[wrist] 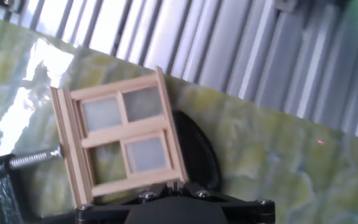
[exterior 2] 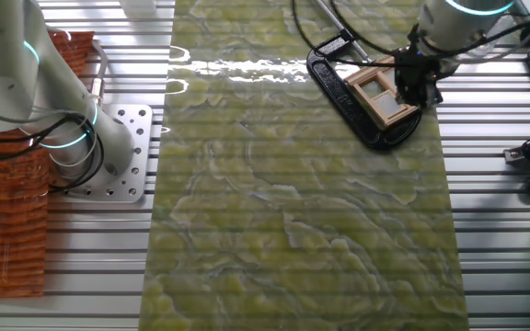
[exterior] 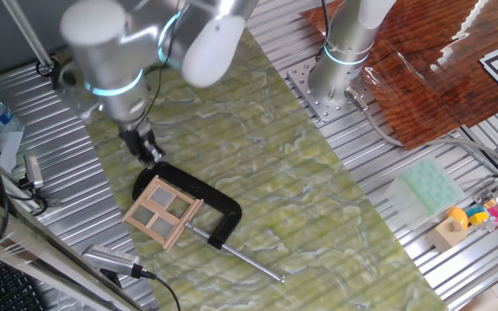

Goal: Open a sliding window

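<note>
Hand view shows the small light-wood sliding window [wrist: 124,139], its three greyish panes and one open gap split by a wooden cross, filling the middle of the picture, with the gripper's dark body along the bottom edge just below the frame. From one fixed view, the two-finger gripper [exterior: 150,154] hangs just above the window's far edge; its fingers are closed. The window stands held in a black C-clamp [exterior: 217,210] with a steel screw rod [exterior: 247,258], on the green marbled mat [exterior: 318,207].
</note>
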Tool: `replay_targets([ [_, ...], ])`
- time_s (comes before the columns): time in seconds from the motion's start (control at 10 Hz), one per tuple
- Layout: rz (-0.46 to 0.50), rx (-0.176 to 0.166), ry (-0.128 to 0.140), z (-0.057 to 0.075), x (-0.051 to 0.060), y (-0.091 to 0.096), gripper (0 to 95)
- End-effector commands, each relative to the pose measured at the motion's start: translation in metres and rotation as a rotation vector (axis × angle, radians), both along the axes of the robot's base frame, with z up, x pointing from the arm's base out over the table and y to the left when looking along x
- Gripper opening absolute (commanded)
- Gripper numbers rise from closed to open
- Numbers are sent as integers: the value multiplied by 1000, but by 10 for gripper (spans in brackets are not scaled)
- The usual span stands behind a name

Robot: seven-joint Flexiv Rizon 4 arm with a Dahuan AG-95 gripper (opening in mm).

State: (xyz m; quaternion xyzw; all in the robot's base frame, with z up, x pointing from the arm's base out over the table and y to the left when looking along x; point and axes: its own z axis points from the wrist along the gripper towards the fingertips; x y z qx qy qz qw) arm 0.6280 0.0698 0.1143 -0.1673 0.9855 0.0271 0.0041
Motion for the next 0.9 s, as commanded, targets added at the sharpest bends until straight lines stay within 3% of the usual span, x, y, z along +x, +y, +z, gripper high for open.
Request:
replay_targets([
  [0.1, -17, -91, 10, -3, 14, 15, 0],
  [0.2, -21, -85, -8, -13, 12, 24, 0],
  [0.5, -37, -85, -13, -27, 6, 39, 0],
  [0.9, -61, -83, -73, -45, 2, 45, 0],
])
